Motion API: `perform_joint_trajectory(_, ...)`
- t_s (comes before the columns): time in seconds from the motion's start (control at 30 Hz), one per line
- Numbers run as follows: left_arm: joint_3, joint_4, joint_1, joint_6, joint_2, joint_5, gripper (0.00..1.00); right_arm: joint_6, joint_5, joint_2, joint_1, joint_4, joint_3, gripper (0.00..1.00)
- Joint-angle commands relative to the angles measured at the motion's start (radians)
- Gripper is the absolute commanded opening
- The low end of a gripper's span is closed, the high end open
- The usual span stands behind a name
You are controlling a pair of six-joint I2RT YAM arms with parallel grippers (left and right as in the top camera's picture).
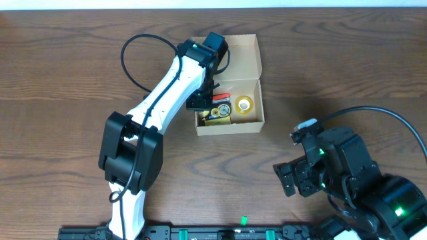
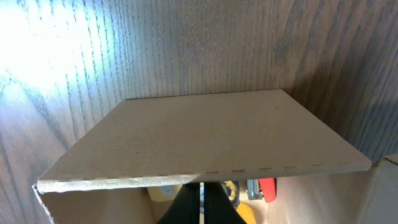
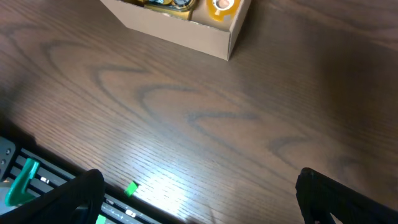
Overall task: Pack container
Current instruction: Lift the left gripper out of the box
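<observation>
Cardboard box [image 1: 230,128] sits just past table centre, lid [image 1: 233,57] open toward twelve, tape [image 1: 244,104] and small bits inside. The risk, I'd say: the left gripper [image 1: 202,100], pinched shut with nothing visibly held, hangs over the nine-o'clock wall and could shove the box or snag the lid. The right gripper [image 1: 288,179] gapes wide and empty, well off at four.
</observation>
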Motion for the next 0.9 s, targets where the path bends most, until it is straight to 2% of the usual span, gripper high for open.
perform_joint_trajectory(0.0, 0.013, -0.013, 0.01, 0.011, -0.003, -0.042, 0.06, 0.001, 0.0, -0.003, 0.007, -0.001, -0.002, 0.99)
perform_joint_trajectory(0.43, 0.018, -0.01, 0.018, 0.015, -0.004, -0.06, 0.06, 0.001, 0.0, -0.003, 0.007, -0.001, -0.002, 0.99)
perform_joint_trajectory(0.57, 0.095, -0.014, 0.018, 0.015, -0.004, -0.09, 0.06, 0.001, 0.0, -0.003, 0.007, -0.001, -0.002, 0.99)
perform_joint_trajectory(0.67, 0.193, -0.088, 0.016, 0.015, -0.004, -0.164, 0.06, 0.001, 0.0, -0.003, 0.007, -0.001, -0.002, 0.99)
perform_joint_trajectory(0.87, 0.365, -0.342, 0.016, 0.014, -0.004, -0.283, 0.06, 0.001, 0.0, -0.003, 0.007, -0.001, -0.002, 0.99)
